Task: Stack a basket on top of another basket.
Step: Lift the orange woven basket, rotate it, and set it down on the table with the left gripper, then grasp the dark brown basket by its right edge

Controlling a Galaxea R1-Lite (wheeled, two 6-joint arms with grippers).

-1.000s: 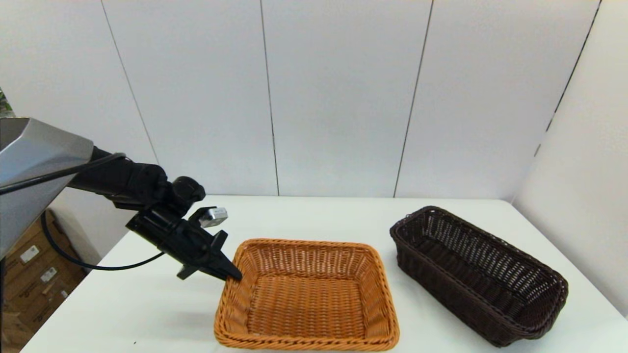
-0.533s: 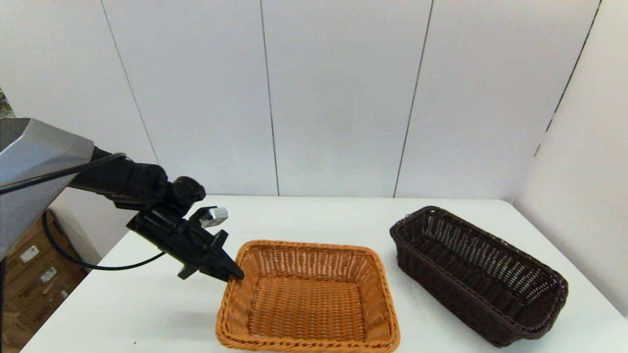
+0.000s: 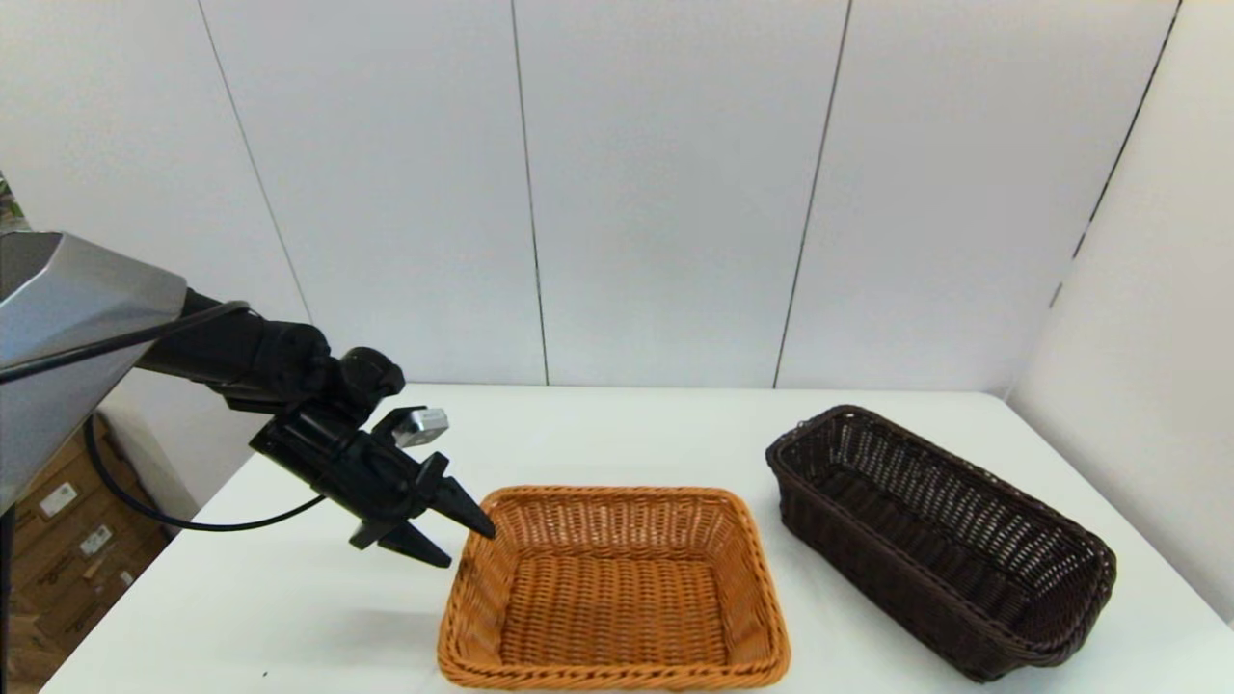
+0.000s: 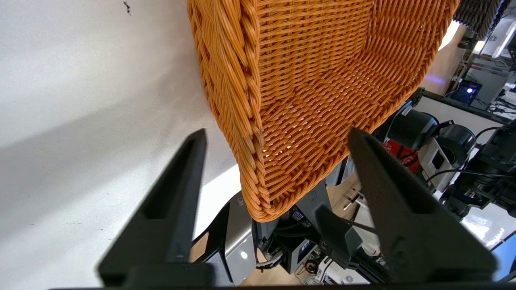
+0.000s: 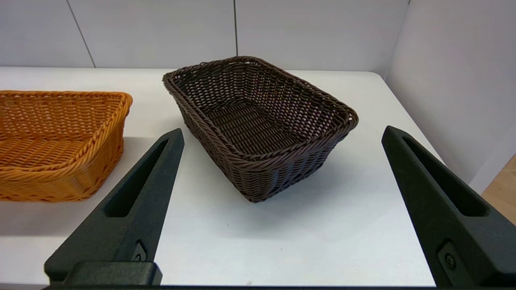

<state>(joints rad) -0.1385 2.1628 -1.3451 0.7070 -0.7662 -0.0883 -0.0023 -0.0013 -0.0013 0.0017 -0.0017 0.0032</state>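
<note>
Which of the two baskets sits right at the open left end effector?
The orange-tan basket: its braided rim lies between the left end effector's open fingers. The dark brown basket stands apart on the table's right side.

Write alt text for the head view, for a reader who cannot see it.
The left claw, open, sits at the left rim of an orange basket on a white table. A dark brown basket stands apart to the right, empty.
</note>
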